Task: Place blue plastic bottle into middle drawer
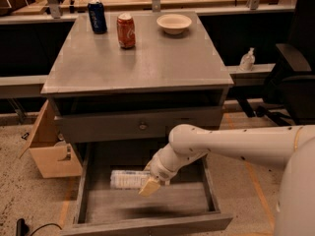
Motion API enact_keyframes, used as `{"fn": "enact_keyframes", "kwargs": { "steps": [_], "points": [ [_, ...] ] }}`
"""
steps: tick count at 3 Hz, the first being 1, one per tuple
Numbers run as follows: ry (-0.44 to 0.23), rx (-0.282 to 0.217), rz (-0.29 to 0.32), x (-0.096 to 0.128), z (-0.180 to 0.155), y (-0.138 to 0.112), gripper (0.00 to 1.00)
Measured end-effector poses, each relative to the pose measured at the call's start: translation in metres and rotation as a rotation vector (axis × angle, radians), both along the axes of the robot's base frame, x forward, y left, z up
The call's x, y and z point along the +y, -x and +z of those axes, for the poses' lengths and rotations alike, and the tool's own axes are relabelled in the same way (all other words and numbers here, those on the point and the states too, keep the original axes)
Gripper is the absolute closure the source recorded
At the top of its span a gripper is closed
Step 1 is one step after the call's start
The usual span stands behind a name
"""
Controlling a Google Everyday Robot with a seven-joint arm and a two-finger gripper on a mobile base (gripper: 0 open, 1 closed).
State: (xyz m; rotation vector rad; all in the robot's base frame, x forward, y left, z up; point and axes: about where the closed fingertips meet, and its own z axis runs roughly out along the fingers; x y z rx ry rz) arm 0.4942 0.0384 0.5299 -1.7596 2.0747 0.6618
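White arm reaches in from the right, down into the open drawer under the table. The tool sits low over the drawer's back-middle, clamped on the right end of the bottle. The bottle lies on its side, pointing left, low over the plank floor with a shadow under it; touching the floor or not, cannot tell. A closed drawer front with a round knob is right above. Toward the table's far edge: 1 blue can, 1 red can, 1 bowl. Left of the drawer, a cardboard box on the floor
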Motion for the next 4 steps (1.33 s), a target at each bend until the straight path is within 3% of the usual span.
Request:
{"fn": "enact_keyframes", "kwargs": {
  "steps": [1, 2, 3, 4],
  "points": [
    [0.056, 0.02, -0.043, 0.008, -0.048, 0.004, 1.0],
    [0.098, 0.073, -0.061, 0.018, -0.089, 0.002, 0.83],
    [0.121, 0.104, -0.063, 0.027, -0.113, -0.004, 0.6],
    [0.122, 0.135, -0.062, 0.035, -0.125, -0.006, 0.3]
  ]
}}
